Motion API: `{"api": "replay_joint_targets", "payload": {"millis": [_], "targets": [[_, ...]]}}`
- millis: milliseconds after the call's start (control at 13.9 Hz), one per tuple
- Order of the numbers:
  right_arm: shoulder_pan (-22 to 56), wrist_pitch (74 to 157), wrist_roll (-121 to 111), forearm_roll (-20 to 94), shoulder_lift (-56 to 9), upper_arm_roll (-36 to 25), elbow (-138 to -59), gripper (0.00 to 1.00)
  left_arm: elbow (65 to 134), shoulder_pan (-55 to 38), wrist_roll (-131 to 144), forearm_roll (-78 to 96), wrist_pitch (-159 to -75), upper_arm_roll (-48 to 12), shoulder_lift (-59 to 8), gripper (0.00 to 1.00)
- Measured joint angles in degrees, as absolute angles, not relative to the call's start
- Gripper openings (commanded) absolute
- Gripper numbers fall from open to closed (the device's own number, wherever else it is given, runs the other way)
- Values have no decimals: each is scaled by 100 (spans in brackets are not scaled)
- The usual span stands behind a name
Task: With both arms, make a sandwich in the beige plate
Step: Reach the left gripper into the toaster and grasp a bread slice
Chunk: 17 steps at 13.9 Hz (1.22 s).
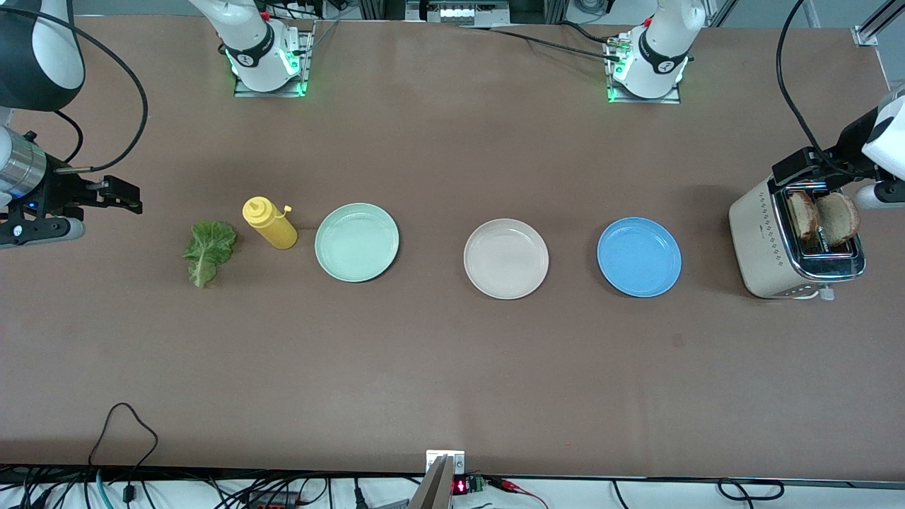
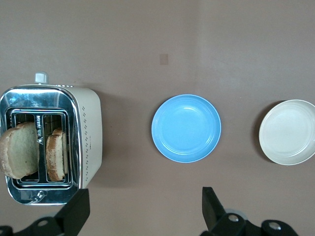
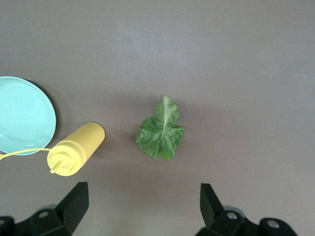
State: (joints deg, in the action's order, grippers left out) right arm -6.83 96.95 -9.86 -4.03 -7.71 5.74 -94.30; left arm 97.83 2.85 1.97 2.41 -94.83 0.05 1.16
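Three plates lay in a row: beige plate (image 1: pixel 505 258) between two others. Toaster (image 1: pixel 767 247), holding two bread slices (image 1: pixel 824 218), stood at left arm's end; lettuce leaf (image 1: pixel 208 251) and bottle (image 1: pixel 269 223) at right arm's end.

You have two glossy white, rounded arms with black joint bands. Each white base (image 1: pixel 265 53) sits on a grey metal mounting plate lit by green lights, with a black ring carrying a small white marking. Thin black cables (image 1: pixel 106 63) loop off the upper links. The right arm's wrist has a ribbed silver metal collar (image 1: pixel 21 170). Both wrist views show matte black, wedge-shaped fingers (image 2: pixel 74 214) with round holes in their mounts.
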Motion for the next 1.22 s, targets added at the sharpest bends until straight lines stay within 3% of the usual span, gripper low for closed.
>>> {"api": "replay_joint_targets", "payload": {"millis": [432, 935, 1223], "targets": [[-679, 9549, -986, -403, -698, 583, -9384, 100, 9914, 430, 210, 213, -9497, 17, 25, 100], [-683, 9363, -986, -403, -338, 592, -9318, 100, 10042, 1744, -230, 209, -9940, 61, -1257, 100], [-684, 9333, -987, -403, -237, 592, -9299, 100, 10041, 2049, -616, 212, -10174, 58, -1792, 97]]}}
